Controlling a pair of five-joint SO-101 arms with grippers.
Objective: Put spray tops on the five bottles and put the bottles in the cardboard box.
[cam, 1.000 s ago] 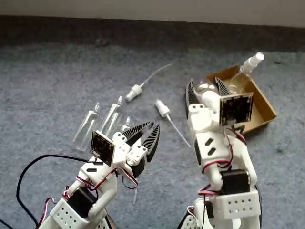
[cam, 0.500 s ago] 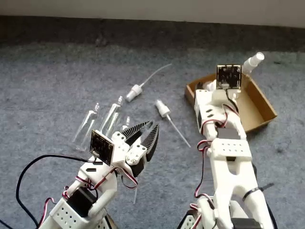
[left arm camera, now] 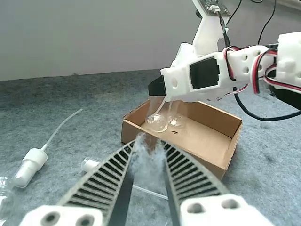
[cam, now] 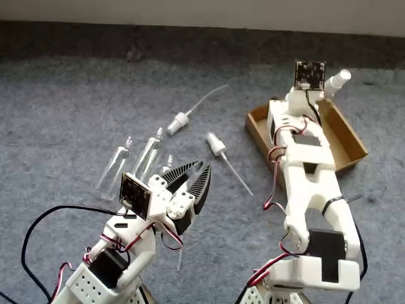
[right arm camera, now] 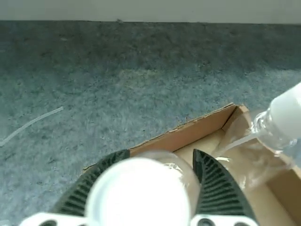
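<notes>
Fingers [right arm camera: 214, 181] of the right gripper [right arm camera: 160, 157] clamp a clear glass bottle with a white spray top [right arm camera: 136, 188] inside the shallow brown cardboard box [cam: 347, 136], while the left gripper [left arm camera: 149, 143] hangs nearly shut and empty above the grey carpet [cam: 95, 101].

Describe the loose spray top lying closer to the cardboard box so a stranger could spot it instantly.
Find the cardboard box under the right arm. Between it and the capless bottles lie two loose white tops; the nearer spray top is yours. Its tube runs straight, whereas the farther spray top trails a curved one.
</notes>
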